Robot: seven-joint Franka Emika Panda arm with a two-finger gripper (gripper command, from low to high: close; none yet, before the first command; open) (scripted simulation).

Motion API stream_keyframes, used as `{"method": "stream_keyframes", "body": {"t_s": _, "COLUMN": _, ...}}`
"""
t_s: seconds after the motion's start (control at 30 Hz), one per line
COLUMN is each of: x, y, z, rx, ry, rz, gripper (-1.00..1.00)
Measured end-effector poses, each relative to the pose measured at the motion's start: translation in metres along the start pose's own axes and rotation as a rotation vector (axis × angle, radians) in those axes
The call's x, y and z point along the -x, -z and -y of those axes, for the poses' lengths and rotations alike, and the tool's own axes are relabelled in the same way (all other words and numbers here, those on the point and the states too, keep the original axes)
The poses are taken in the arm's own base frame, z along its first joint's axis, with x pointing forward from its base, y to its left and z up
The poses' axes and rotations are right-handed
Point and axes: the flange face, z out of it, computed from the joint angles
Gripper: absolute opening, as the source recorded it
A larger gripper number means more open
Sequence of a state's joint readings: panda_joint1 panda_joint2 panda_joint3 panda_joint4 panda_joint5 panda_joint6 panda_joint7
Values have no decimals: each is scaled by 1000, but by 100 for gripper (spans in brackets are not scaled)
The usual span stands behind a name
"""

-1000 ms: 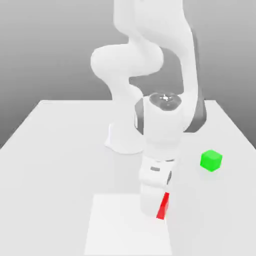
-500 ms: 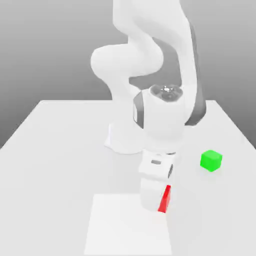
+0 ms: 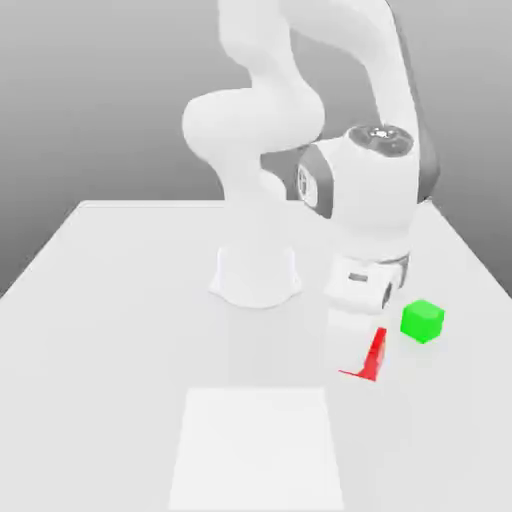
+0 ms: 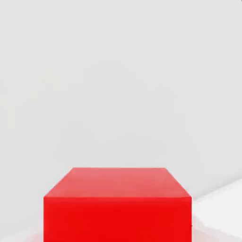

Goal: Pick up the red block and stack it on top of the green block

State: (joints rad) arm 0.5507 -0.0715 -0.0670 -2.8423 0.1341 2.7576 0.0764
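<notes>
Green block (image 3: 422, 320) sitting alone on worktop (image 3: 120, 300), open room above; robot base (image 3: 256, 275) blocking behind, toward exterior view's left.

Bright, even, shadowless simulator light; sharp, no glare or blur.

Red block (image 3: 375, 356) held off table (image 3: 120, 300) under gripper (image 3: 352, 355), just ext-view left of green block (image 3: 422, 320).

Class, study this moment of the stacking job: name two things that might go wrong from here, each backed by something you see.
1. The red block hangs low beside the green block; carried straight across, it may knock the green one aside.
2. The green block looks no bigger than the red one, so an off-centre placement may tip off.
</notes>
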Motion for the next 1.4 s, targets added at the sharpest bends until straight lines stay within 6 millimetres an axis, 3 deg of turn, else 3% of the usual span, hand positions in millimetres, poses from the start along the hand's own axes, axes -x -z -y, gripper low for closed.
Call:
{"method": "stream_keyframes", "body": {"t_s": 0.43, "x": 63, "y": 13, "z": 111, "rx": -8, "ry": -261, "rz": 13, "gripper": -100}}
{"method": "stream_keyframes", "body": {"t_s": 0.77, "x": 130, "y": 18, "z": 167, "rx": 37, "ry": -461, "rz": -23, "gripper": -100}}
{"method": "stream_keyframes", "body": {"t_s": 0.87, "x": 137, "y": 16, "z": 172, "rx": 45, "ry": -487, "rz": -40, "gripper": -100}}
{"method": "stream_keyframes", "body": {"t_s": 1.4, "x": 130, "y": -7, "z": 171, "rx": 61, "ry": -490, "rz": -79, "gripper": -100}}
